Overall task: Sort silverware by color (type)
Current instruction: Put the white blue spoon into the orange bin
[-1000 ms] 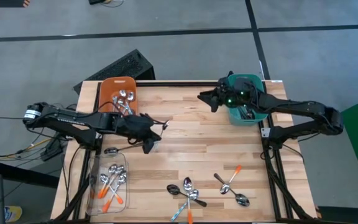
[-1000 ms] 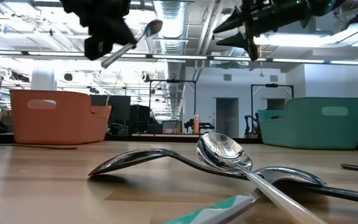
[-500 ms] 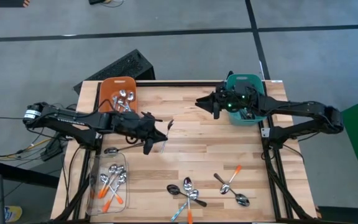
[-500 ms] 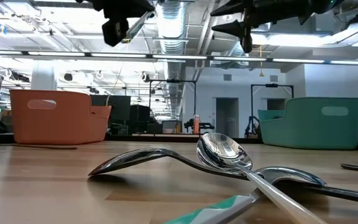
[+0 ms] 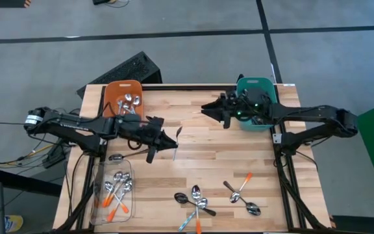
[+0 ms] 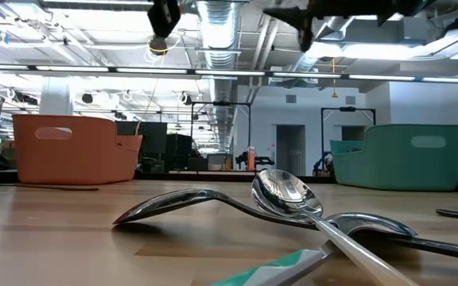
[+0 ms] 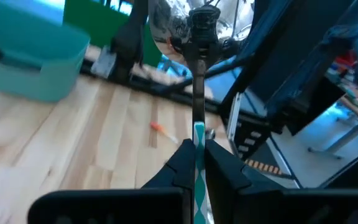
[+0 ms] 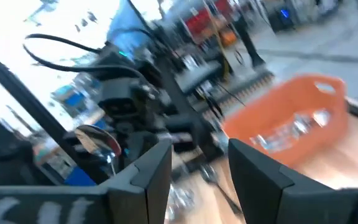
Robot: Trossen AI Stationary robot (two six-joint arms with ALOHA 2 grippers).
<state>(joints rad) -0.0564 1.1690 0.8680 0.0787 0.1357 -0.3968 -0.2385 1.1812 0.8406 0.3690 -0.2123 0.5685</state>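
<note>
Left gripper [image 7: 196, 163] is clamping a small silver spoon w/ light-blue handle [image 7: 197, 81], holding it bowl-out above mid-table, facing the right gripper [image 5: 208, 107], which is hovering w/ fingers spread, empty, near the teal plastic bin [image 5: 258, 85]. Looks like a handover. Risk: thin handle slipping or grippers misaligning, so spoon drops onto the wooden table [image 5: 226, 153].

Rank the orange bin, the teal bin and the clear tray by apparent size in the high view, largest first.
1. Clear tray, longest footprint.
2. Orange bin and teal bin: these look about alike, and the right arm hides part of the teal one, so no ranking between them.
</note>
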